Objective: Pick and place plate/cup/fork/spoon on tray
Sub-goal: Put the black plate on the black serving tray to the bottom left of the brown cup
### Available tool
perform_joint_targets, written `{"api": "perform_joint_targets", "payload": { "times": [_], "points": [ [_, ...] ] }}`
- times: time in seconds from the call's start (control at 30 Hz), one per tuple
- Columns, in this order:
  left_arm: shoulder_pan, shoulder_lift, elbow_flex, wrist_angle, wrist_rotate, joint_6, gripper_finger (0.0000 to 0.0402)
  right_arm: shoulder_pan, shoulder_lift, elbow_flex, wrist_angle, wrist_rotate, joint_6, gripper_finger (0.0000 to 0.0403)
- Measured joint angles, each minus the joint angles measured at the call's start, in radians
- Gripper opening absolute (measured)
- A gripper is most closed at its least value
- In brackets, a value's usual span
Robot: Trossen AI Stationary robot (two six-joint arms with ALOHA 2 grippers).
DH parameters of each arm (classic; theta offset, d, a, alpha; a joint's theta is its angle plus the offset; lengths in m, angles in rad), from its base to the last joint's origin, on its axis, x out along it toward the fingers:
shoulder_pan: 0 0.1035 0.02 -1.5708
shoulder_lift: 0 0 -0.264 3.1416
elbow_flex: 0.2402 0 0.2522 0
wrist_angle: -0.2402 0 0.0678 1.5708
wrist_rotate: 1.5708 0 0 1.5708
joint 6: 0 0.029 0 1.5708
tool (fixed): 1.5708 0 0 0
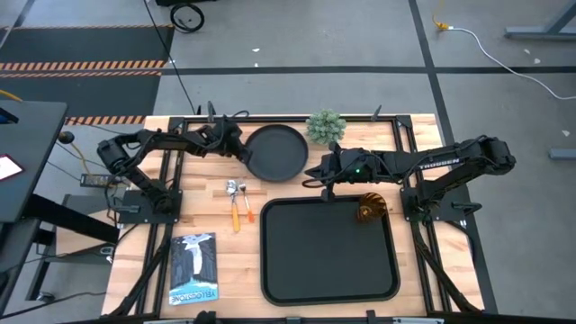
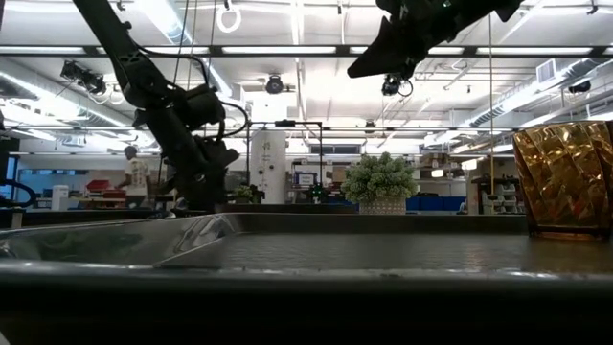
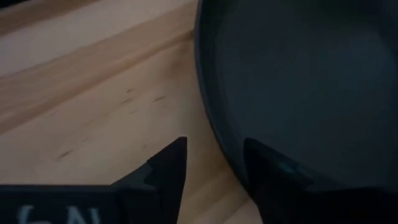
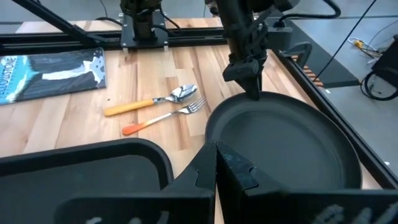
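The round black plate lies flat on the wooden table beyond the tray's far edge. My left gripper is open at the plate's left rim, one finger over the wood and one over the plate's inside; it also shows in the right wrist view. My right gripper is shut and empty, raised between the plate and the black tray. The amber cup stands upright in the tray's far right corner. The spoon and the fork lie side by side on the table, left of the tray. My left gripper stands astride the plate's left rim, its fingers pointing down from above. One finger is outside the rim and the other inside. I cannot tell whether either finger touches the rim. The plate lies flat on the table.
A green spiky plant ball stands at the table's far edge, right of the plate. A printed booklet lies near the front left. Most of the tray's floor is bare.
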Motion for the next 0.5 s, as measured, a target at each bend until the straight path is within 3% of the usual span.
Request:
{"api": "perform_joint_targets", "payload": {
  "times": [0.5],
  "points": [
    [-0.014,0.000,0.000,0.014,0.005,-0.002,0.0085,0.000,0.000,0.000,0.027,0.000,-0.015,0.0008]
  ]
}}
